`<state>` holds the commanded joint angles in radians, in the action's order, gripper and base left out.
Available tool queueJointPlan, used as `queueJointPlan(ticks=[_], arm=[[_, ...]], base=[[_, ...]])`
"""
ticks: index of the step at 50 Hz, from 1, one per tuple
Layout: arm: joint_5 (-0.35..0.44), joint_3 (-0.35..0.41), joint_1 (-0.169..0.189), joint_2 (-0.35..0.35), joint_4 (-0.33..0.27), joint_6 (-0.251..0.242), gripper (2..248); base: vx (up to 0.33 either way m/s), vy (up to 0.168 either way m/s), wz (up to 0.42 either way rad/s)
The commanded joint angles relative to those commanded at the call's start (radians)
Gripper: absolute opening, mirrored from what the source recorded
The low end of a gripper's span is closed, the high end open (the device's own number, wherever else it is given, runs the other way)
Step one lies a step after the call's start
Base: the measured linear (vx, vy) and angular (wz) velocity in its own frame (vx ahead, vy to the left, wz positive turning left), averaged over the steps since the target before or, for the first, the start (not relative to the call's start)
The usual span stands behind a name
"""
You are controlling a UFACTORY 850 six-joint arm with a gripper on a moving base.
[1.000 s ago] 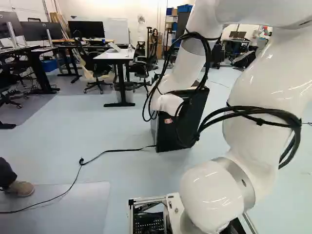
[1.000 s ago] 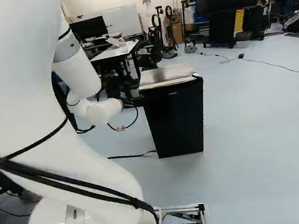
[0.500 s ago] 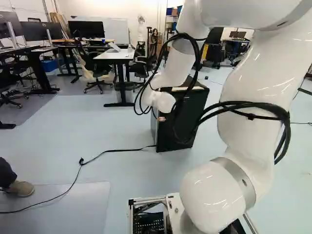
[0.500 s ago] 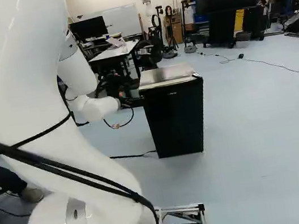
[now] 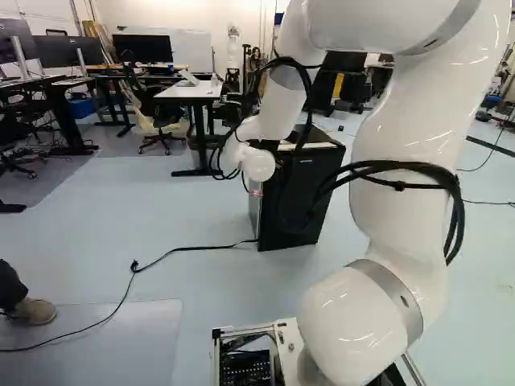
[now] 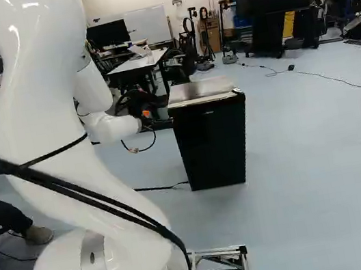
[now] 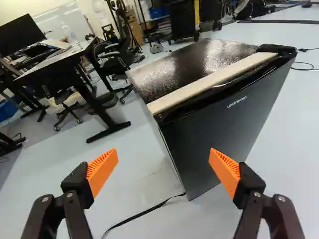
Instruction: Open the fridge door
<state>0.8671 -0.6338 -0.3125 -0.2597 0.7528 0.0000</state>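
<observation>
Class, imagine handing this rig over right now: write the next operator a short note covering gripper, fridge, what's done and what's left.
Gripper: the black two-finger gripper with orange pads is open, holding nothing; in the right base view it is just left of the fridge's upper part.
Fridge: the black, box-shaped fridge stands on the pale floor, a thin black cable running from its base.
Done: the arm is near the fridge. The flat black door looks shut.
Left: get hold of the door's edge and open it.
</observation>
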Motion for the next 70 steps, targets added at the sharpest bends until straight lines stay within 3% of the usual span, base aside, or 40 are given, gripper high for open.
queueJointPlan(ticks=[55, 70], arm=[[0.000, -0.213, -0.073, -0.166, 0.464, 0.000, 247], [0.000, -0.272, -0.080, -0.209, 0.534, 0.000, 247]], base=[[0.000, 0.000, 0.000], [0.000, 0.000, 0.000]])
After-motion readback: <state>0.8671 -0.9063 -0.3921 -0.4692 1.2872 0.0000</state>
